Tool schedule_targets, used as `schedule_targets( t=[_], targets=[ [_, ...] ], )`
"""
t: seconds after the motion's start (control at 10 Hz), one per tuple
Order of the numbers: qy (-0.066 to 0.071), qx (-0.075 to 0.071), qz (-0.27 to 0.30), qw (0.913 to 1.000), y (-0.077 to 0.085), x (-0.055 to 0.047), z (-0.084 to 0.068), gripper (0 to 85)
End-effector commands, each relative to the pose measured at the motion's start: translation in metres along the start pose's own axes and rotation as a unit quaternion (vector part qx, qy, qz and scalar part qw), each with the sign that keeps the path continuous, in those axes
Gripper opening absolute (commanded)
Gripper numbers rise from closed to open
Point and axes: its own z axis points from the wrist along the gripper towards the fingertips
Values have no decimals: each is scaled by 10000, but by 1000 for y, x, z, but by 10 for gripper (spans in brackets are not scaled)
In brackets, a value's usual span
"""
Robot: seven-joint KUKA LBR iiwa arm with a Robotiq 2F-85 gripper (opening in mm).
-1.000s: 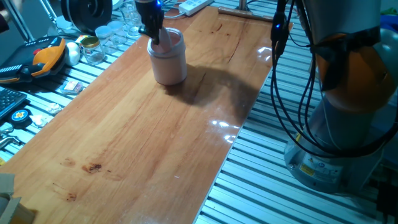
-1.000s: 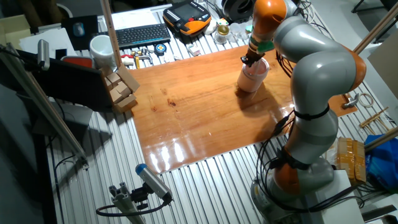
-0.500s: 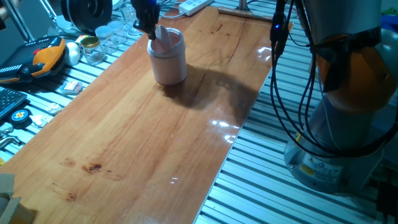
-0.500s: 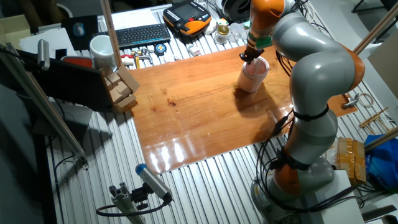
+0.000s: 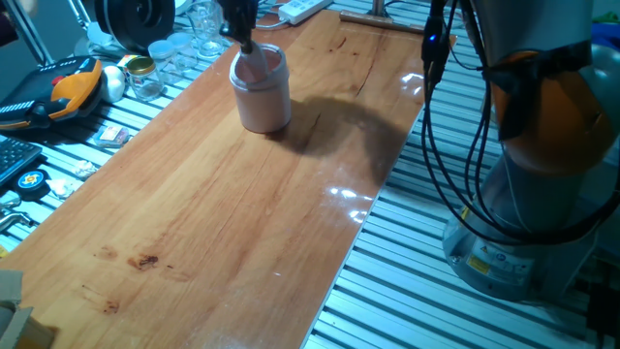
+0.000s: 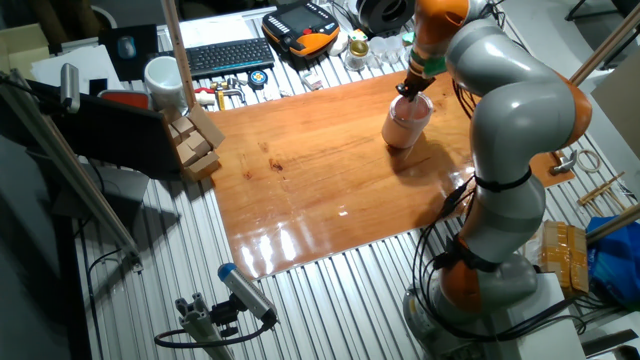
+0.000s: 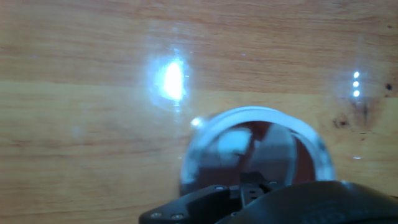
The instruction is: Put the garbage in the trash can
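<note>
One fixed view first: the gripper (image 5: 242,37) is sitting right at the rim of the trash can (image 5: 262,89), and it is shifting back slightly over the opening after edging a little to the left half a second ago. The pale scrap that was showing at the fingertips then is still showing, so the garbage is probably still held.

The other fixed view: the arm is leaning a touch further over the trash can (image 6: 406,122), the gripper (image 6: 409,88) hanging at its mouth; a second ago it was sitting deeper.

Hand view: the camera is looking straight down into the trash can (image 7: 314,146), its pale rim ringing a dark reddish interior. A whitish patch inside may be the wad. Whether the fingers are apart or together, I cannot tell.
</note>
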Motion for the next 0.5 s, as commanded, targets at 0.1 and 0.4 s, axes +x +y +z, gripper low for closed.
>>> schedule_targets(
  t=[0.1,0.4],
  targets=[
    [-39,-20,-30,10000,-11,3,7,0],
    [-51,-73,-36,10000,-16,6,8,0]
  ],
)
